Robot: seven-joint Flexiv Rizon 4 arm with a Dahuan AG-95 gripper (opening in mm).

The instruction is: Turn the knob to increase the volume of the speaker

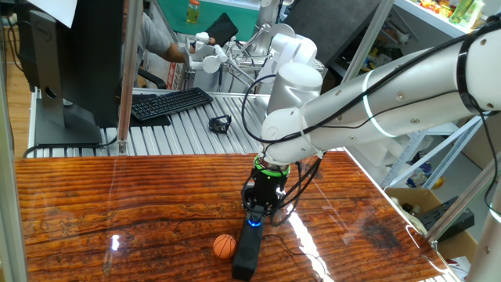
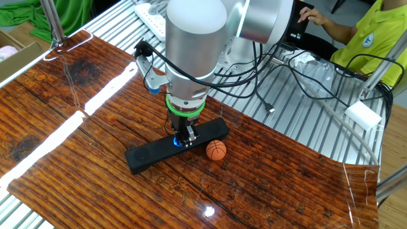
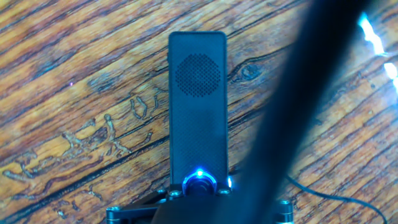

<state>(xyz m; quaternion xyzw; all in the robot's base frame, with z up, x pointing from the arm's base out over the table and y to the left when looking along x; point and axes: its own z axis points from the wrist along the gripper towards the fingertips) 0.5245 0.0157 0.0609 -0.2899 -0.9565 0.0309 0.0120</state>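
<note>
We have our two-finger gripper [image 2: 186, 137] down on the small blue-ringed black knob [image 3: 199, 183] of the long slim black speaker bar [image 3: 198, 106]. We cannot tell whether the fingers grip it yet. The volume turn itself looks still undone; the small orange ball [image 2: 216, 150] sits at three o'clock.

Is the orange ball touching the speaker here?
Touching, or nearly so. The other fixed view shows no clear strip of bare table between the orange ball and the speaker. One fixed view agrees: the ball lies just to the side of the bar.
</note>
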